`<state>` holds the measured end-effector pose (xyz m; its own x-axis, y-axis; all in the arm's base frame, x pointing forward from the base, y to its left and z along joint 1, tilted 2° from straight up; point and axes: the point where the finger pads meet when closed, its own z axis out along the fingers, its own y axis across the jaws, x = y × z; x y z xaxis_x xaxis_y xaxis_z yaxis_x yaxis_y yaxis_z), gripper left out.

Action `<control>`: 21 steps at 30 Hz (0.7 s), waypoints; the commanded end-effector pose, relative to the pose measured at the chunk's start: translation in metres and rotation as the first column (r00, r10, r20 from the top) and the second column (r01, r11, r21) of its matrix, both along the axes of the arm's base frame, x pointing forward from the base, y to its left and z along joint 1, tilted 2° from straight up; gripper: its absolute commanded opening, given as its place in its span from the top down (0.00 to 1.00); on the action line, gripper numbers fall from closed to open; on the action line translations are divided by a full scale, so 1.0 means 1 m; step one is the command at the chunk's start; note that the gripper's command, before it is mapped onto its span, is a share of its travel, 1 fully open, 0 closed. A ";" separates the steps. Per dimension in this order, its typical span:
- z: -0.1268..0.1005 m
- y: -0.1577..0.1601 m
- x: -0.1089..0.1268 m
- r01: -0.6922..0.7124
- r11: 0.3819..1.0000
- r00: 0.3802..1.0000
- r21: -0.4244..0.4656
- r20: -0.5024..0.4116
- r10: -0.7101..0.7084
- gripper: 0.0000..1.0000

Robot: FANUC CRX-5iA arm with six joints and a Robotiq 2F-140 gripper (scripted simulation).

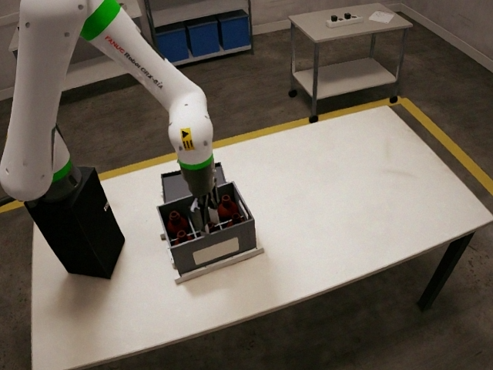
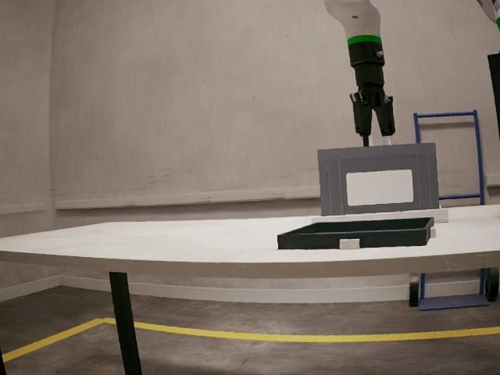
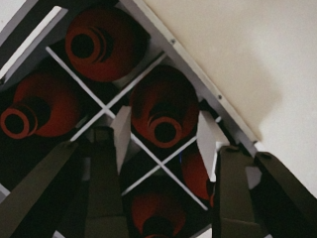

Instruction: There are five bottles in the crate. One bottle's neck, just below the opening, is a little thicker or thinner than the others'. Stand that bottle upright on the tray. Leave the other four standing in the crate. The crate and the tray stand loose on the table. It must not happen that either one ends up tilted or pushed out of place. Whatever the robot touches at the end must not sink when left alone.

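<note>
Red bottle [image 3: 165, 115] is straddled by the gripper [image 3: 166, 149], part-open and empty, fingertips lowered into the crate [image 1: 216, 239] for a neck grasp.

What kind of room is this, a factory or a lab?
Probably a small robot workshop or test cell: yellow floor tape fences off the work table, and a shelf rack with blue bins and a hand truck stand by.

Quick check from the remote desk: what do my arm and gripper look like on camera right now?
A glossy white arm with bright green joint rings, red FANUC lettering and a yellow warning sticker. It stands on a black box pedestal. The dark grey two-finger gripper has white fingertip pads. No cables visible.
</note>
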<state>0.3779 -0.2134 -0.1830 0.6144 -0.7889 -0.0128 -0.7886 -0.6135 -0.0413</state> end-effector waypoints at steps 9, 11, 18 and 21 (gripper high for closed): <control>0.001 0.000 0.001 0.000 1.000 1.000 -0.001 0.001 0.000 0.90; 0.001 0.000 0.001 0.000 1.000 1.000 -0.001 0.001 0.000 0.90; 0.001 0.000 0.001 0.000 1.000 1.000 -0.001 0.001 0.000 0.90; 0.001 0.000 0.001 0.000 1.000 1.000 -0.001 0.001 0.000 0.90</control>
<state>0.3780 -0.2134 -0.1829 0.6145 -0.7888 -0.0125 -0.7885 -0.6136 -0.0414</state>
